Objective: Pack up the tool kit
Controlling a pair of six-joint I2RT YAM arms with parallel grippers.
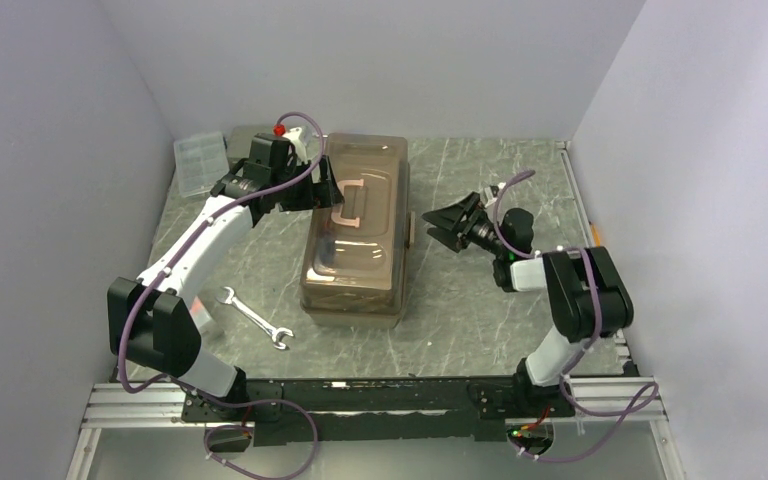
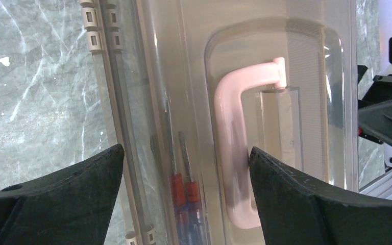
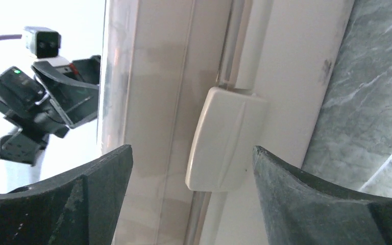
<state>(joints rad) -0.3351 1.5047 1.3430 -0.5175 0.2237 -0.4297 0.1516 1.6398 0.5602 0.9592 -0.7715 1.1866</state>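
1. Large taupe plastic toolbox (image 1: 355, 300) stands mid-table on the grey marbled tabletop (image 1: 480, 320), long side running away from the arm bases. Its smoky translucent lid (image 1: 370, 165) is down.
2. Pale pink handle (image 2: 229, 153) lies flat in the lid's recess.
3. Left gripper (image 2: 185, 153) hangs over the lid, fingers spread wide, holding nothing. One fingertip shows just beside the handle — contact cannot be told.
4. Through the lid: red-handled screwdrivers (image 2: 184, 194) lying lengthwise inside.
5. Right gripper (image 1: 443, 226) sits just beside the box's right wall, jaws wide and empty — its wrist view faces the cream latch (image 3: 227, 138).
6. Silver open-ended wrench (image 1: 253, 318) lies on the table left of the box's near end, apart from it. Clear compartmented organiser (image 1: 198, 162) sits at the far left.
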